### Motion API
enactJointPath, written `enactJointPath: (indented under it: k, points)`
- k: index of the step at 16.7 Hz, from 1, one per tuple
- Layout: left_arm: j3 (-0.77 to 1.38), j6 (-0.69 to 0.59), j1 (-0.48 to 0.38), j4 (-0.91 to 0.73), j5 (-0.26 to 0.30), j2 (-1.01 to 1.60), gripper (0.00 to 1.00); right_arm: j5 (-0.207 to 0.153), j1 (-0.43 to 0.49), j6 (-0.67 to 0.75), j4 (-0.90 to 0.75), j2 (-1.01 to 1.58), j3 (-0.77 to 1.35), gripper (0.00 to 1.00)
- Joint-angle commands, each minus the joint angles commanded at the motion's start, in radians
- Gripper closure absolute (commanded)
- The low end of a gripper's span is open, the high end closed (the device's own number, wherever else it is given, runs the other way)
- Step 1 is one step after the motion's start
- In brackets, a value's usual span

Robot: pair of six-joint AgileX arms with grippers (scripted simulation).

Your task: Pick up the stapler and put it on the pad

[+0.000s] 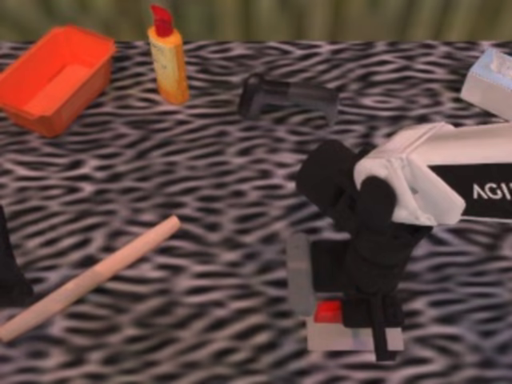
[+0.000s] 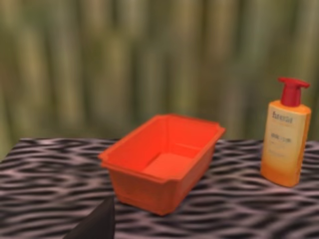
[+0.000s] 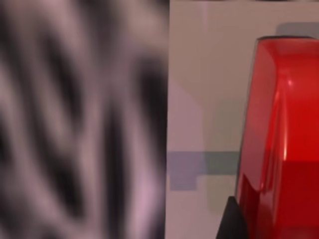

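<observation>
The red stapler [image 1: 326,312] lies over the pale grey pad [image 1: 301,276] near the table's front, right of centre, and my right arm hides most of it. My right gripper [image 1: 376,324] is down on it and shut. In the right wrist view the stapler [image 3: 284,139] fills the frame's side over the pad [image 3: 204,89], with one dark fingertip [image 3: 230,221] pressed against its flank. I cannot tell whether the stapler rests on the pad or hangs just above it. My left gripper [image 1: 10,272] is parked at the table's left edge, open, with one fingertip [image 2: 99,224] showing.
An orange bin [image 1: 56,76] stands at the back left with a yellow bottle with a red cap [image 1: 168,56] beside it. A dark grey blocky object [image 1: 284,98] sits at the back centre, a pale box [image 1: 490,80] at the back right. A wooden rod [image 1: 92,276] lies front left.
</observation>
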Motion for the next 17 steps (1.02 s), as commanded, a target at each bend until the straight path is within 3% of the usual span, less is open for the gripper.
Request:
enactJointPath:
  k: [11, 17]
  points:
    - [0.0, 0.0, 0.0, 0.0, 0.0, 0.0, 0.0, 0.0, 0.0, 0.0, 0.0, 0.0, 0.0, 0.02]
    - [0.0, 0.0, 0.0, 0.0, 0.0, 0.0, 0.0, 0.0, 0.0, 0.0, 0.0, 0.0, 0.0, 0.0]
